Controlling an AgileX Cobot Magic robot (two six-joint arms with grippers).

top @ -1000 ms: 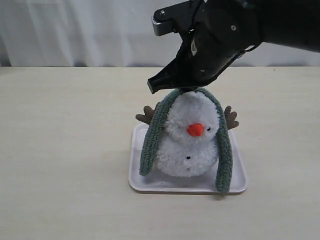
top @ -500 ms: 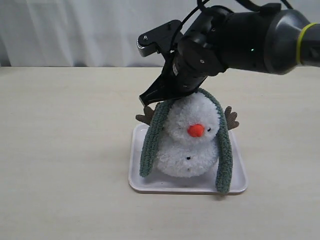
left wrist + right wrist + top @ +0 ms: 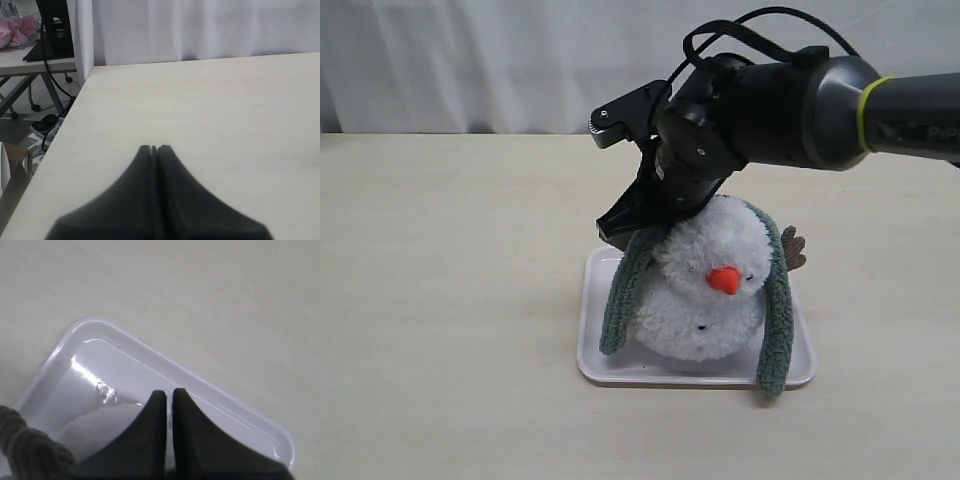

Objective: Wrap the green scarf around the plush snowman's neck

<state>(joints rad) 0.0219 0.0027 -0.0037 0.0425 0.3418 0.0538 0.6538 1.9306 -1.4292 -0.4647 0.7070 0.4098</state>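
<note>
The plush snowman (image 3: 715, 290) sits on a white tray (image 3: 595, 360), leaning toward the right. The green scarf (image 3: 623, 290) lies over the back of its head, one end hanging down each side to the tray. In front, the neck (image 3: 703, 303) is bare. My right gripper (image 3: 620, 230) is low behind the head's left side, against the scarf; it is shut (image 3: 169, 392) with nothing between its fingers, and a bit of scarf (image 3: 25, 445) shows beside it. My left gripper (image 3: 155, 148) is shut over bare table, away from the snowman.
One brown twig arm (image 3: 792, 250) sticks out on the right. The tray's rim (image 3: 150, 352) lies just below my right fingers. A table edge (image 3: 65, 120) with a cable and another table beyond it shows in the left wrist view.
My right gripper has shut and dropped from above the head to behind its left side. The snowman has tipped rightward, and the twig arm on the left is now hidden.
</note>
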